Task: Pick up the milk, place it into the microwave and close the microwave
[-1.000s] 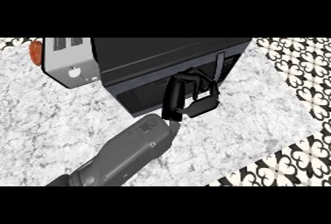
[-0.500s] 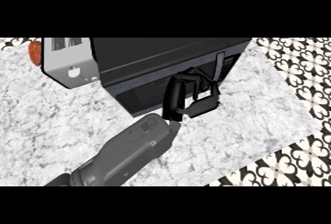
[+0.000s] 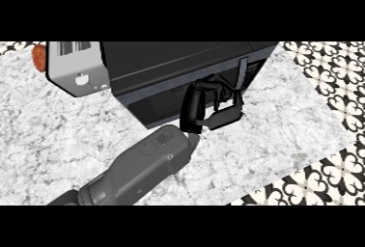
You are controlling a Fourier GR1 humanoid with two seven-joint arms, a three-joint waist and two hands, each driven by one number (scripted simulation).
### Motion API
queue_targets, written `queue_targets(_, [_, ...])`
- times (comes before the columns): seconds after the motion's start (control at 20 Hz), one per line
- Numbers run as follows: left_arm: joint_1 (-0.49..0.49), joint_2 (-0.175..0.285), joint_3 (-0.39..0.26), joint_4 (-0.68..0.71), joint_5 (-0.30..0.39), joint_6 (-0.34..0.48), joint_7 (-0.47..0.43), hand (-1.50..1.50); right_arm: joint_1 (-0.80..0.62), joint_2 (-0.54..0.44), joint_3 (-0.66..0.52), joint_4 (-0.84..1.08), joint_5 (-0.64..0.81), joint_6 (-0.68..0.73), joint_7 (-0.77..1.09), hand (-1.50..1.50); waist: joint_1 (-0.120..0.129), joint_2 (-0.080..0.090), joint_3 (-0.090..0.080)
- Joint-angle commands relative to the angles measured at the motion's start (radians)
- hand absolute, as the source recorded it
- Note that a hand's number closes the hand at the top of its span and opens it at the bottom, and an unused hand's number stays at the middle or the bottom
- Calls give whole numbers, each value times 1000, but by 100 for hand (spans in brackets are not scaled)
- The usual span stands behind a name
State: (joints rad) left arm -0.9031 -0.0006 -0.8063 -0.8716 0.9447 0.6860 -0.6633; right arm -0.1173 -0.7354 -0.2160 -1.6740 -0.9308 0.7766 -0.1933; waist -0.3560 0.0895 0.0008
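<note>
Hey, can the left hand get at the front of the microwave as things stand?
Probably yes: the left hand sits right at the front of the microwave, and nothing shows between them.

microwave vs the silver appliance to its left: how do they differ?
The microwave is black; the silver appliance is light grey. The microwave is much the larger of the two. The hand is at the microwave's front, well apart from the silver appliance. Both stand on the marbled counter.
</note>
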Motion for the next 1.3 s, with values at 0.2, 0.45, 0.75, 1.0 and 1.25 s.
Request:
queue_targets(0.2, [-58,1,31,98,42,-25,2,150,-4,-34,3,6,-52,24,20,-150,-11,15,-3])
queue_targets(0.45, [-66,1,24,117,50,-25,-14,150,-4,-46,3,14,-75,36,25,-150,-7,16,0])
queue_targets(0.75, [-73,1,12,120,75,-31,-19,150,-23,-76,-3,9,-91,46,35,-150,-4,14,-2])
queue_targets(1.0, [-87,1,-50,168,50,-23,-8,150,-25,-68,12,17,-136,76,28,-150,-3,13,5])
queue_targets(1.25, [-84,1,-55,202,77,41,36,150,-26,-100,20,8,-174,103,44,-150,8,4,3])
